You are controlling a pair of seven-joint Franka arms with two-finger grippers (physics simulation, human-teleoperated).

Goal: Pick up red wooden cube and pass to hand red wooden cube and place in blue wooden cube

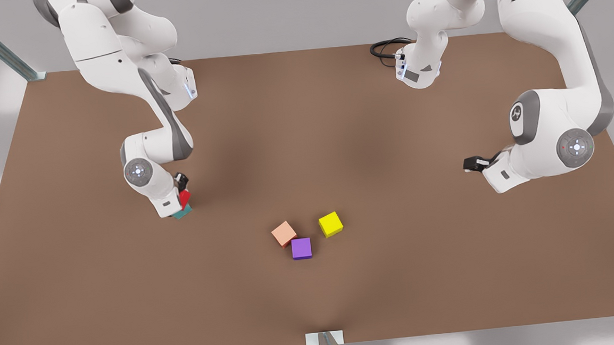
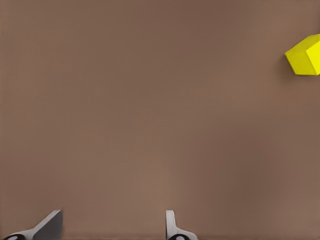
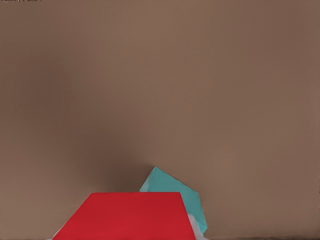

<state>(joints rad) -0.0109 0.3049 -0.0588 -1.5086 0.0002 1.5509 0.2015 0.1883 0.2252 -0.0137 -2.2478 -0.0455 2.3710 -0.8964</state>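
The right gripper (image 1: 182, 193), on the front view's left, has its fingers clamped on the red wooden cube (image 1: 185, 198), which hangs tilted between them. Just beneath and touching or nearly so sits the blue wooden cube (image 1: 182, 213) — seemingly offset to one side in the right wrist view. Released like this, the tilted cube could slide off rather than settle flat. Far across the table (image 1: 315, 300), the left gripper (image 1: 467, 165) waits — its fingers parted and empty, the yellow cube (image 2: 305, 56) beyond.
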